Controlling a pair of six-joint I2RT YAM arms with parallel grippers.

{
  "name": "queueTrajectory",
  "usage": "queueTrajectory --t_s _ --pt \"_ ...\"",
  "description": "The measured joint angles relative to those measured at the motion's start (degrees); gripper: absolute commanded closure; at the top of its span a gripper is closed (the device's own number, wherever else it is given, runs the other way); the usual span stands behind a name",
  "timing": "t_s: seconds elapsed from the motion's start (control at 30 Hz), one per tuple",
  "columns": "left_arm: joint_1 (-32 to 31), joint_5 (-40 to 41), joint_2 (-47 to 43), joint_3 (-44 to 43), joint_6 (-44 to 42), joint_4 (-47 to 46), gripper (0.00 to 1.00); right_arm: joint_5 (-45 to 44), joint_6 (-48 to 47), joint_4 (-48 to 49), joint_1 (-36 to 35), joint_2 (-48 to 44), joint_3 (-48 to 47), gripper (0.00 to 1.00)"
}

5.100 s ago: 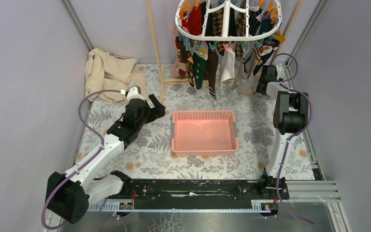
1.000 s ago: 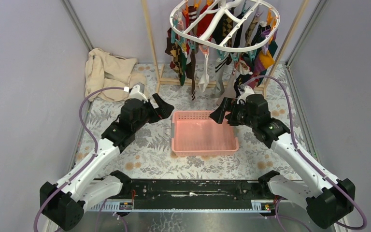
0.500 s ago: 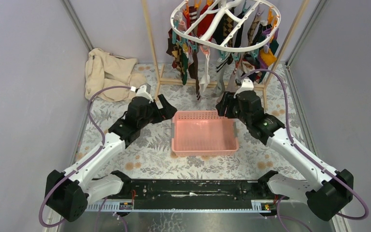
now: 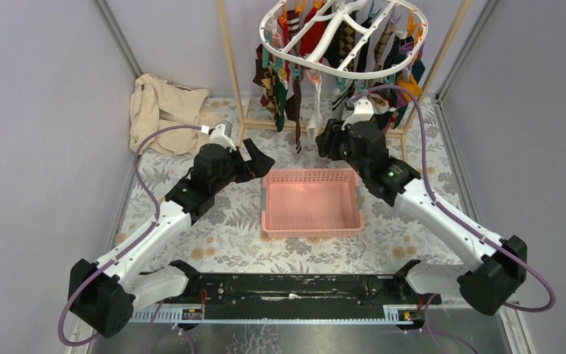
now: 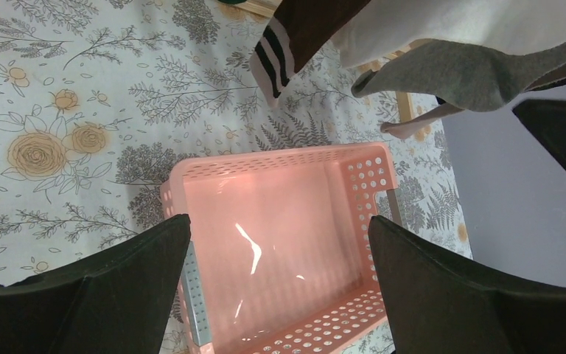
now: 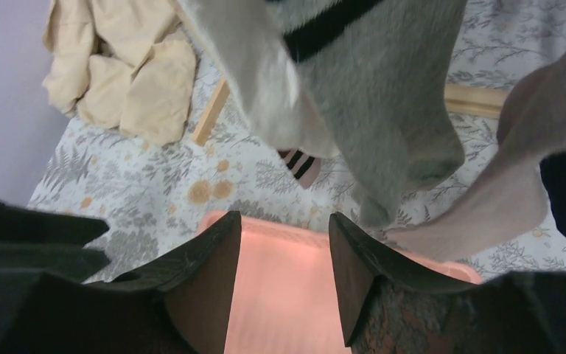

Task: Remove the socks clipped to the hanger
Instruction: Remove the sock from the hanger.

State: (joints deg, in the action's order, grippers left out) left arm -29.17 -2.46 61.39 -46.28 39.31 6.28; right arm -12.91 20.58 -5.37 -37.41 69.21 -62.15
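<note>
At 12 o'clock in the overhead view, the hanger [image 4: 339, 72] hangs tilted from the wooden frame [image 4: 230, 66], with the socks [image 4: 292, 96] still clipped round its rim.

Change over the last second: the right gripper [image 4: 326, 140] has passed the pink basket's 1 o'clock corner and travelled toward 12 o'clock, arriving under the hanging toes. Its jaws have narrowed but remain apart. The right wrist view shows nothing between them. A grey sock [image 6: 383, 103] hangs just beyond the fingertips [image 6: 221, 243]. The left gripper [image 4: 254, 158] has edged slightly toward the hanger and is spread wide, holding nothing, at the basket's 11 o'clock corner.

Assessment: the right arm is lining up to pinch a sock. No grip is made yet. No sock lies in the basket, so removal appears not to have begun. A beige cloth [image 4: 163, 110] lies at 10 o'clock.

Markings: no brand, label or legible writing is visible in any view.
</note>
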Motion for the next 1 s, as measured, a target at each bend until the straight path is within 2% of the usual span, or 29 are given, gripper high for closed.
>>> queueTrajectory --t_s 0.23,0.37,0.5,0.57,1.0 --pt "-1.31 0.0 -0.24 0.0 0.07 -0.2 0.01 -7.3 -0.44 -0.35 -0.07 8.39 -6.23 0.48" --pt "-3.04 0.33 -1.14 0.0 0.28 -0.24 0.01 -10.69 -1.09 -0.5 -0.07 9.75 -7.1 0.65" --pt "-5.18 0.98 -1.2 0.0 0.83 -0.28 0.01 -12.74 -1.73 -0.81 -0.07 9.75 -7.1 0.52" --pt "-6.32 1.49 -1.07 -0.02 0.94 -0.26 0.01 -13.14 -2.36 -1.27 -0.07 9.46 -7.08 0.49" --pt "-12.39 5.2 2.54 -2.8 1.18 -1.11 0.01 -15.02 -4.66 -1.64 -0.07 2.14 -5.11 0.46"
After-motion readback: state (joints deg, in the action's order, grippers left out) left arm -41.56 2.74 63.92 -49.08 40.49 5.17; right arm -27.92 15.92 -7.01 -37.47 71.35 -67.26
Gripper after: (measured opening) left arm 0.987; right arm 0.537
